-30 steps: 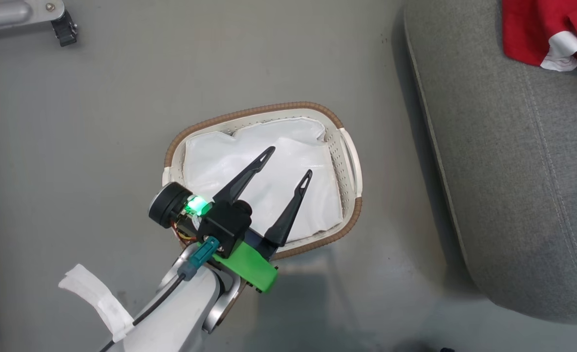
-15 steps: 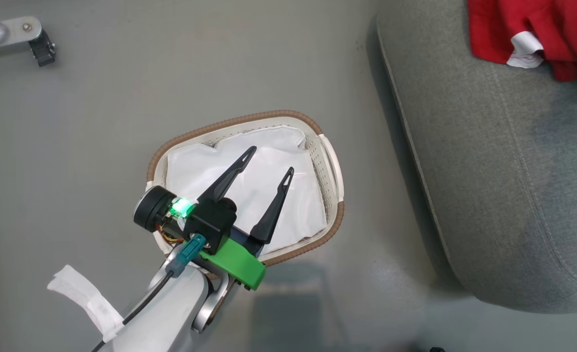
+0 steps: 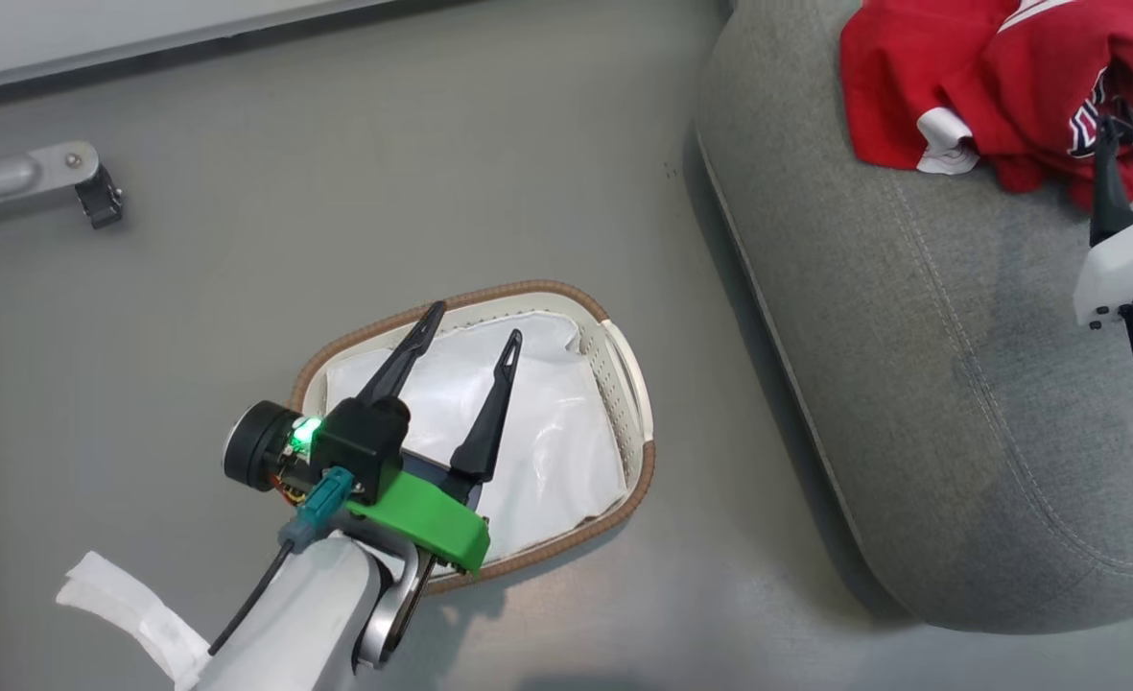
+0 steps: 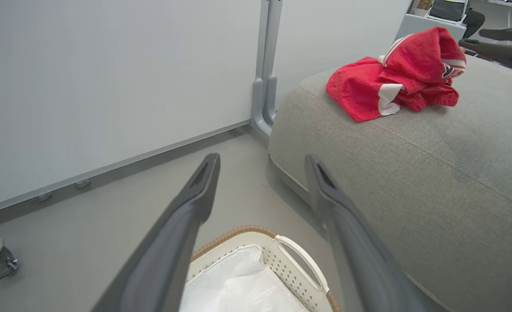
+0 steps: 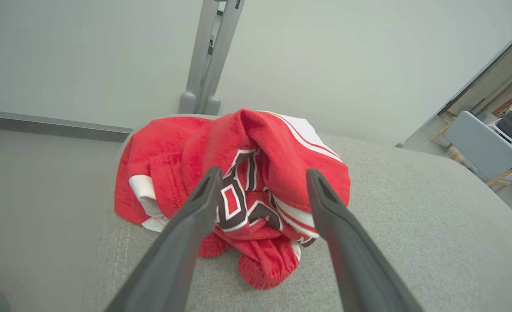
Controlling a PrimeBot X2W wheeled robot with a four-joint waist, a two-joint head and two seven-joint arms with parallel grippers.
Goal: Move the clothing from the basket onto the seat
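Observation:
The clothing [image 3: 988, 86] lies in a crumpled bright red heap with white trim on the grey seat [image 3: 911, 336]. In the right wrist view the clothing [image 5: 282, 143] shows a dark letter logo just beyond my right gripper [image 5: 264, 174], which is open and holds nothing. One of its fingers [image 3: 1106, 182] points at the heap. The basket [image 3: 547, 288] stands on the floor left of the seat, with only a white liner inside. My left gripper [image 3: 472, 326] hovers open over the basket, empty. The left wrist view shows my left gripper [image 4: 262, 167], the basket [image 4: 301, 262], the clothing [image 4: 394, 73] and the right gripper [image 4: 472, 37].
A white liner sheet [image 3: 547, 451] covers the basket's bottom. A metal leg with a caster [image 3: 96, 197] stands on the grey floor at the far left. A pale wall panel with a grey post [image 4: 264, 86] runs behind the seat. Chairs [image 5: 477, 143] stand far right.
The head camera has shifted, bringing more of the clothing and my right gripper's finger into view. My left gripper's fingertips now sit nearer the basket's far rim.

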